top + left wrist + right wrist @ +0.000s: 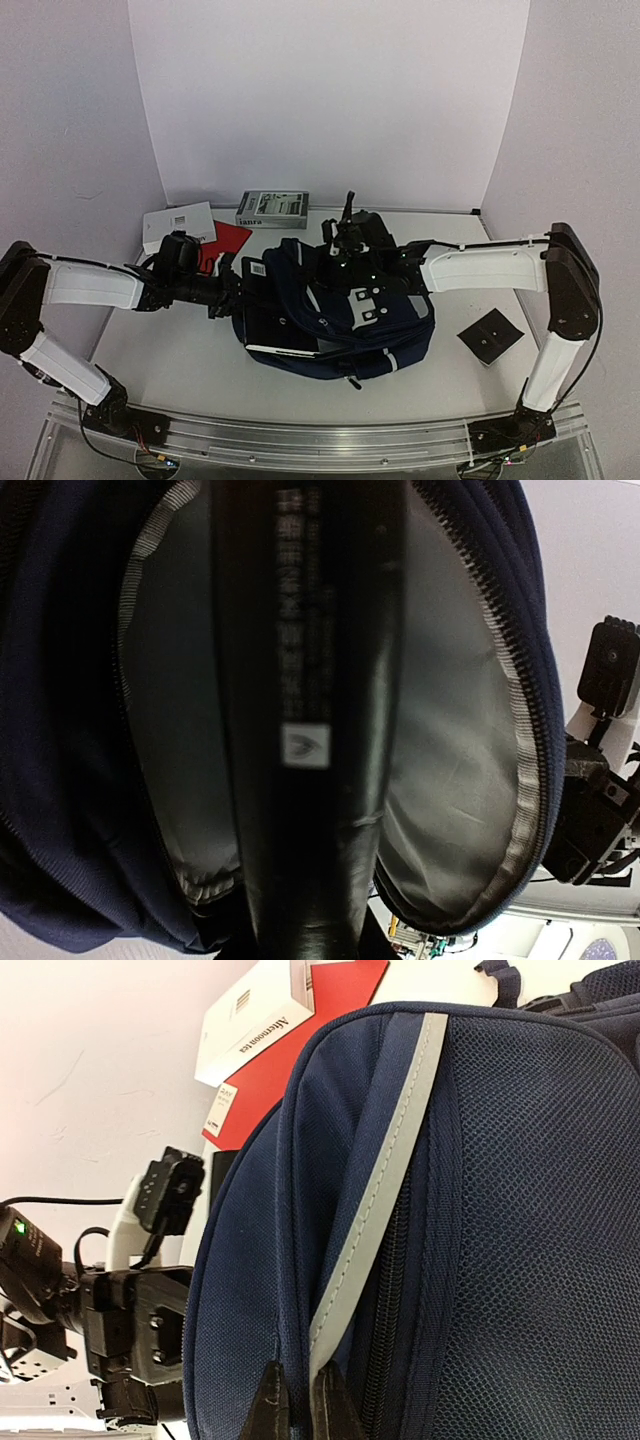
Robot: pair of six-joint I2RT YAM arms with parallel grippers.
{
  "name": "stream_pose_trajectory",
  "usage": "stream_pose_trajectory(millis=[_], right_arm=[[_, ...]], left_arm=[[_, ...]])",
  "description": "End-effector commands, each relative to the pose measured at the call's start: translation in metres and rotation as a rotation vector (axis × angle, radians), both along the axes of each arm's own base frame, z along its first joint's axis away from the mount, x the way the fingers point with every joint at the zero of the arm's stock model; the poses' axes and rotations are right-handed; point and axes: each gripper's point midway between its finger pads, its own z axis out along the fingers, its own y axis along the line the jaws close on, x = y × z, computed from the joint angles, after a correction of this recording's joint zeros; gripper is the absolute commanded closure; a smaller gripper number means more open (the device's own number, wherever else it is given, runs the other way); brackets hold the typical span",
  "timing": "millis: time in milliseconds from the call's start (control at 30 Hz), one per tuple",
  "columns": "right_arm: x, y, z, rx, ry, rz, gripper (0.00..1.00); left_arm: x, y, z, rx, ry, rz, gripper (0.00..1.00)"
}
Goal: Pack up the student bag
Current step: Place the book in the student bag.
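The student bag [390, 340], navy blue with a pale stripe, lies in the middle of the table with its mouth facing left. My left gripper [243, 284] is shut on a long glossy black item [310, 680] with a small white label. That item reaches into the bag's open mouth, between its grey lining [455, 730] on both sides. The black item hides my left fingers in the left wrist view. My right gripper [298, 1405] is shut on the navy fabric edge of the bag [520, 1210] beside the pale stripe [385, 1180], above the bag's top [345, 262].
Behind the bag on the left lie a white box [178, 222] and a red booklet [225, 242]. A grey box [272, 208] sits by the back wall. A black square pad [490, 335] lies at the right. White walls close in three sides.
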Motion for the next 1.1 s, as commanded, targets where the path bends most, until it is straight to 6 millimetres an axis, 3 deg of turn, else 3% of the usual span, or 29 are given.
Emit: stream_pose_trajectory(millis=[0, 267, 500, 600, 733, 933, 1067], right_arm=[[0.0, 0.009, 0.109, 0.277, -0.176, 0.021, 1.0], [-0.005, 0.005, 0.121, 0.328, -0.175, 0.017, 1.0], [-0.005, 0.003, 0.123, 0.345, -0.175, 0.005, 1.0], [-0.004, 0.002, 0.119, 0.338, -0.17, -0.002, 1.0], [-0.004, -0.002, 0.116, 0.329, -0.172, -0.019, 1.0], [-0.002, -0.007, 0.115, 0.318, -0.186, -0.039, 1.0], [-0.001, -0.007, 0.114, 0.315, -0.188, -0.041, 1.0]], left_arm=[[0.034, -0.034, 0.061, -0.176, -0.227, 0.014, 1.0], [0.057, -0.063, 0.071, -0.231, -0.335, 0.056, 1.0], [0.068, -0.091, 0.037, -0.184, -0.324, 0.036, 1.0], [0.071, -0.095, 0.015, -0.123, -0.274, 0.018, 0.94], [0.075, -0.079, -0.002, 0.053, -0.268, 0.052, 0.81], [0.071, -0.039, -0.002, 0.304, -0.299, 0.097, 0.49], [0.062, -0.017, -0.007, 0.437, -0.271, 0.096, 0.35]])
